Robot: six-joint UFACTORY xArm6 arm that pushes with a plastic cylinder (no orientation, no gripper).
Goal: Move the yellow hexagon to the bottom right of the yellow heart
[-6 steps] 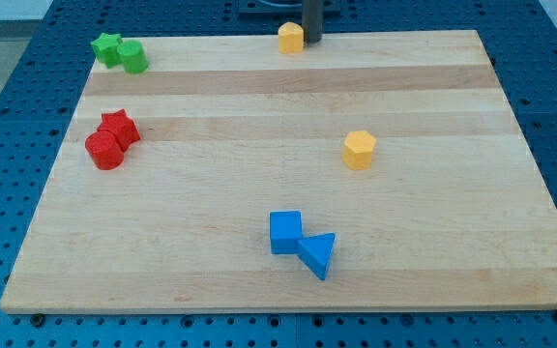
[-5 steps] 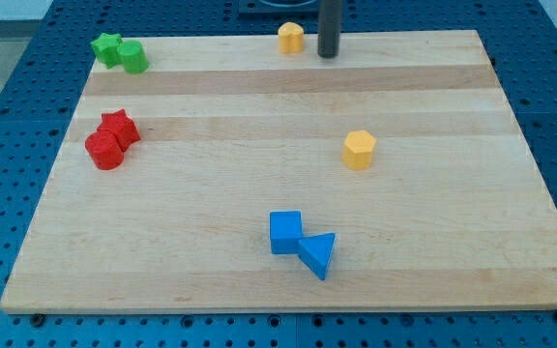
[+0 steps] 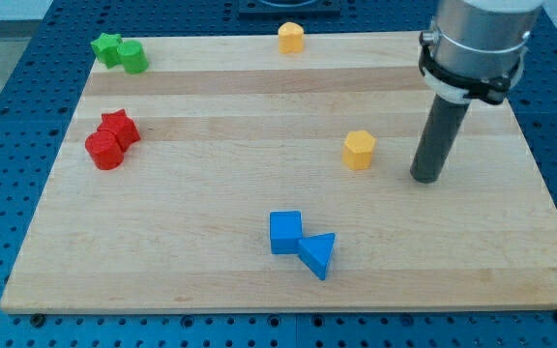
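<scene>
The yellow hexagon [image 3: 359,150] sits right of the board's middle. The yellow heart [image 3: 290,38] sits at the view's top edge of the board, well above and left of the hexagon. My tip [image 3: 425,178] rests on the board to the right of the hexagon and slightly lower, a clear gap apart from it. The rod rises from it to the arm's grey body at the view's top right.
A green star [image 3: 106,46] and a green cylinder [image 3: 132,57] sit at the top left. A red star [image 3: 120,127] and a red cylinder [image 3: 104,150] touch at the left. A blue cube [image 3: 285,232] and a blue triangle [image 3: 317,253] touch near the bottom.
My tip has moved from beside the yellow heart at the view's top down and to the right, to a spot just right of the yellow hexagon. No block has moved.
</scene>
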